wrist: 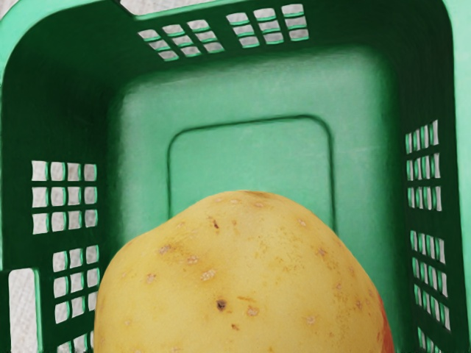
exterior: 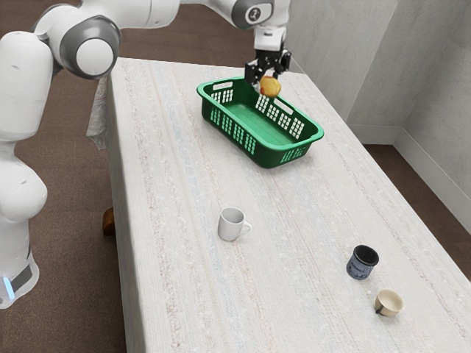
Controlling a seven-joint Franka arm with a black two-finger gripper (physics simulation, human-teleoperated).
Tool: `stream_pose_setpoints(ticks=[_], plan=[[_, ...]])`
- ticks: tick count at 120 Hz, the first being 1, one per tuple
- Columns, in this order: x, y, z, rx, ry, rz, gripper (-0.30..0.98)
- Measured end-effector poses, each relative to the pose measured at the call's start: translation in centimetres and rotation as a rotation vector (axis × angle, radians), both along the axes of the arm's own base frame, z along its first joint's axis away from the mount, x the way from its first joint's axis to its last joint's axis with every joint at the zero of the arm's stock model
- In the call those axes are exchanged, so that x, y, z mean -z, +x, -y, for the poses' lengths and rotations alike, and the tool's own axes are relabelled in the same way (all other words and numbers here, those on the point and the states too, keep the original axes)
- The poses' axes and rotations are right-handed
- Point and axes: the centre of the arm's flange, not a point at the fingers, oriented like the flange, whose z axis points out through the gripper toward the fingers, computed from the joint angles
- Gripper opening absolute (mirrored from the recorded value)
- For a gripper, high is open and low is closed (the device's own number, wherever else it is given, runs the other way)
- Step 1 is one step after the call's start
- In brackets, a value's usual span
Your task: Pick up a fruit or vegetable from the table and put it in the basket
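- Nearest the wrist camera: potato-like item (wrist: 243,283), yellow, with brown specks and pits; reddish patch on one side.
- In the exterior view, clamped on this item: tool (exterior: 268,81), black, at the end of the white arm (exterior: 151,11).
- Position of the item: held in the air over the green basket (exterior: 266,156), towards the end far from the exterior camera; not resting on the basket floor.
- Basket: upright on the worktop (exterior: 176,184), with grid-like holes and handle slots through its walls; bare floor visible in both views around the item.
- Between the basket and the exterior camera: white mug (exterior: 229,225), upright, handle towards the exterior view's right.
- Towards the exterior view's lower right: dark blue mug (exterior: 359,268), upright, well apart from the white mug.
- Just beside the dark blue mug, nearer the exterior camera: small beige cup (exterior: 389,304), upright.
- Under basket, mugs and cup: pale, faintly striped surface.
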Motion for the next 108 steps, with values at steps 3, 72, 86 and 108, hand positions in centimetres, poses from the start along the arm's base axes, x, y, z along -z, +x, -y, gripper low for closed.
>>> stream_pose_setpoints(ticks=[3,72,86,108], plan=[[0.0,0.0,-0.1,-0.002,-0.001,0.000,0.32],[-0.1,-1.0,-3.9,-0.057,-0.004,0.009,0.56],[0.0,-1.0,-3.9,-0.058,-0.003,0.010,0.63],[0.2,1.4,3.4,0.056,-0.042,-0.010,0.67]])
